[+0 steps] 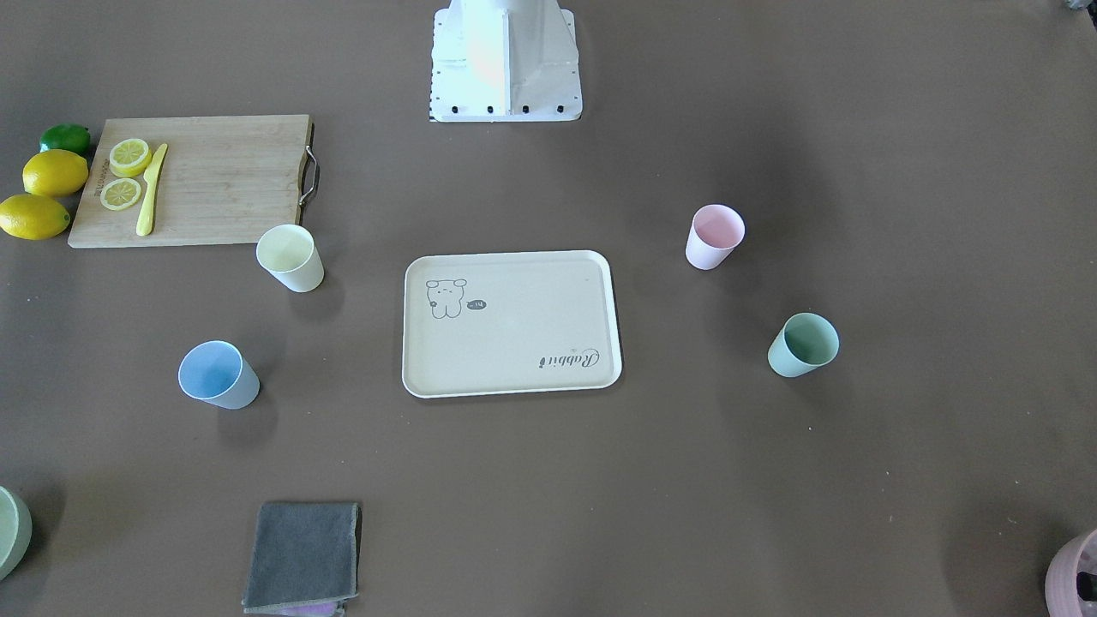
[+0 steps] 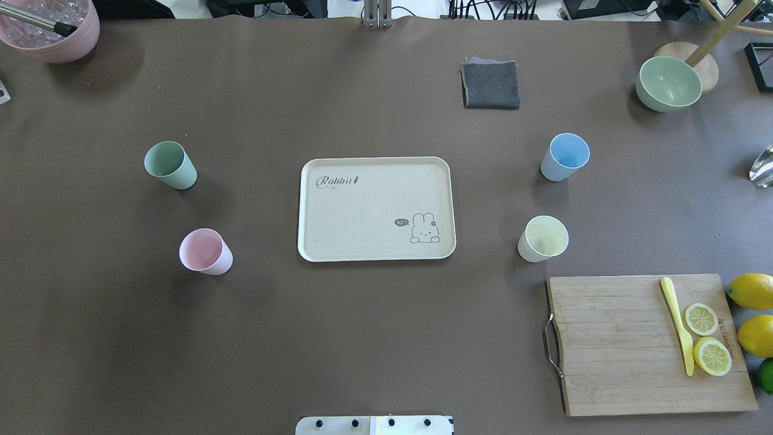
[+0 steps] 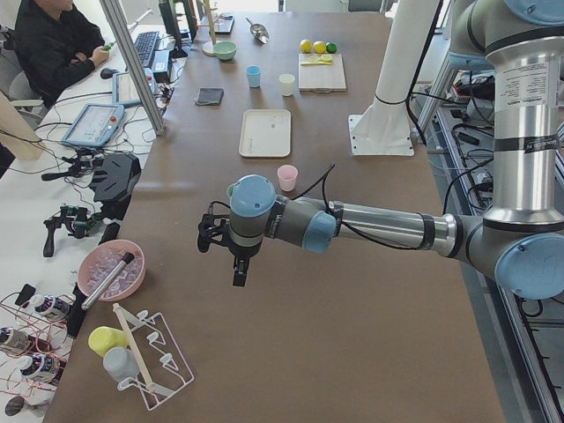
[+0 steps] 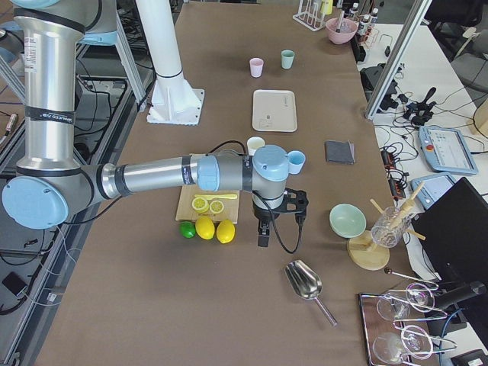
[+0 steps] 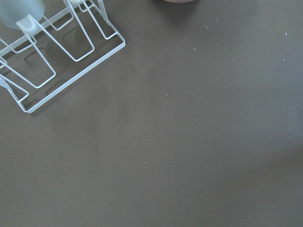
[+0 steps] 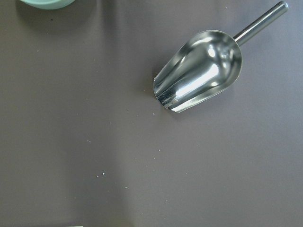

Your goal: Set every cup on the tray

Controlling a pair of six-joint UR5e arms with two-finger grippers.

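Steel scoop [image 6: 199, 71] in wrist view, not overhead; left hand [image 3: 238, 275], right hand [image 4: 264, 236]: empty, open or closed unclear.

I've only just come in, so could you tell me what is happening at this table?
Nothing is being handled yet. The mint green cup and pink cup stand on the robot's left of the tray, the light blue cup and pale yellow cup right of it, none on it. The left gripper hovers by a wire rack, the right gripper near a metal scoop, both far from the cups.
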